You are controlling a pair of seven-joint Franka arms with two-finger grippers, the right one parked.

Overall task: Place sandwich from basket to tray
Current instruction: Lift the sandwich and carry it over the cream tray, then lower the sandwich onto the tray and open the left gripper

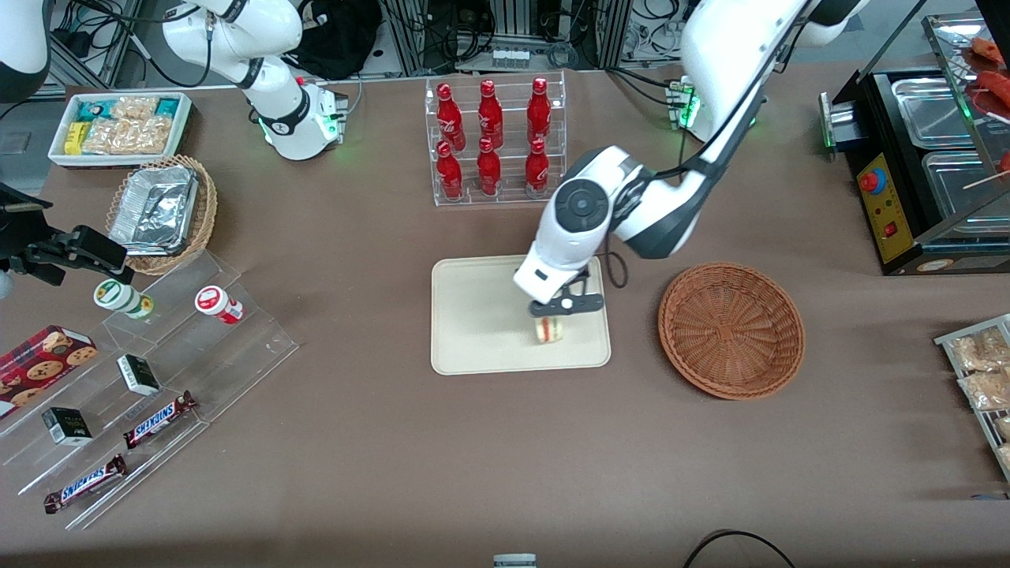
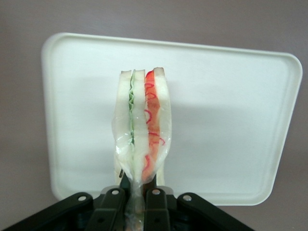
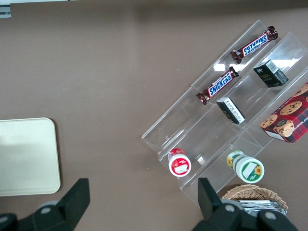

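Note:
The sandwich (image 1: 549, 329), a wrapped wedge of white bread with red and green filling (image 2: 143, 130), hangs over the cream tray (image 1: 481, 315), near the tray edge that faces the basket. My left gripper (image 1: 559, 309) is shut on the sandwich's wrapped end (image 2: 137, 192), and the tray (image 2: 231, 120) fills the wrist view beneath it. Whether the sandwich touches the tray I cannot tell. The reddish-brown wicker basket (image 1: 731, 328) stands empty beside the tray, toward the working arm's end of the table.
A clear rack of red bottles (image 1: 495, 138) stands farther from the front camera than the tray. A clear stepped stand with snacks (image 1: 134, 394), a tan basket with a foil container (image 1: 162, 211) and a white bin (image 1: 118, 126) lie toward the parked arm's end. A black appliance (image 1: 923, 166) stands at the working arm's end.

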